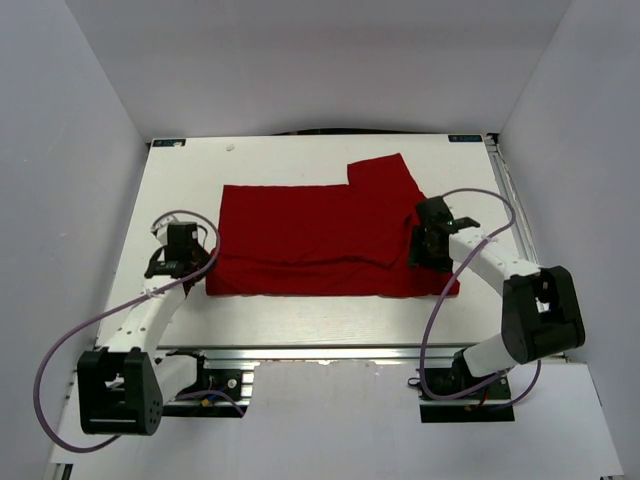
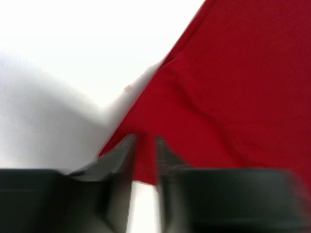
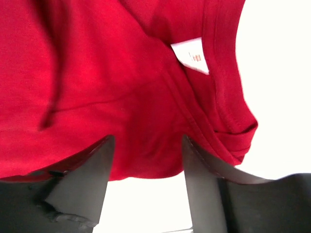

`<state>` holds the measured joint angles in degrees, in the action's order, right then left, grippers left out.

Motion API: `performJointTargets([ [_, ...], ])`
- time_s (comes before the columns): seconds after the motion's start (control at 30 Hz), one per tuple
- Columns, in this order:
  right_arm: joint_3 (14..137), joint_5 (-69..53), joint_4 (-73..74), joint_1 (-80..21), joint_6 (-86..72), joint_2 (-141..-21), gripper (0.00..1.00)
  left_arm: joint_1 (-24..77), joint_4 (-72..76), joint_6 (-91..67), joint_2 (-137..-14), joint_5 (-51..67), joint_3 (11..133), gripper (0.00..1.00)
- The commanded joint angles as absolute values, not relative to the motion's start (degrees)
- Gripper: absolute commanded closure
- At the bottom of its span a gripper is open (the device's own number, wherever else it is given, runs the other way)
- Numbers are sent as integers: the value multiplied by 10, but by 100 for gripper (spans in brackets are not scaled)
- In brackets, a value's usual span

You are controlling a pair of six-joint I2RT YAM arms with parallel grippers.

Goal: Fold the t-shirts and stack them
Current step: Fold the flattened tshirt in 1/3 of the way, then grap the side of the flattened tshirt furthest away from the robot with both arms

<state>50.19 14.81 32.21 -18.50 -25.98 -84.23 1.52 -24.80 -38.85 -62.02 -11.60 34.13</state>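
Note:
The red t-shirt [image 1: 310, 235] lies on the white table [image 1: 300, 160], partly folded, with one sleeve [image 1: 385, 175] sticking out at the back right. My left gripper [image 1: 190, 262] is at the shirt's near left corner. In the left wrist view [image 2: 144, 141] its fingers stand close together with the red cloth [image 2: 233, 97] between them. My right gripper [image 1: 425, 245] is over the shirt's right side. In the right wrist view [image 3: 148, 138] it is open, its fingers straddling the cloth's edge [image 3: 97, 73] next to the collar and white label [image 3: 192, 56].
The table's side rail [image 1: 510, 200] runs close to the right of the shirt. White walls enclose the table at the back and both sides. Purple cables [image 1: 470, 200] loop off both arms.

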Motion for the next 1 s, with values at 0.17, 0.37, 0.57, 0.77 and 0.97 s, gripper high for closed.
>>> performJointTargets([
  [0.17,686,120,380,-188,-193,-821,28,15,-304,-374,-634,-131,493,51],
  [0.37,794,105,354,-187,-140,-852,32,15,-282,-371,-654,-133,561,48],
  [0.57,958,76,296,-179,-91,-1004,35,15,-212,-351,-825,-92,648,49],
  [0.77,1075,41,235,-153,-83,-1122,34,15,-150,-336,-970,-78,745,47],
  [0.97,1140,11,182,-135,-67,-1215,24,15,-71,-330,-1048,-75,791,39],
])
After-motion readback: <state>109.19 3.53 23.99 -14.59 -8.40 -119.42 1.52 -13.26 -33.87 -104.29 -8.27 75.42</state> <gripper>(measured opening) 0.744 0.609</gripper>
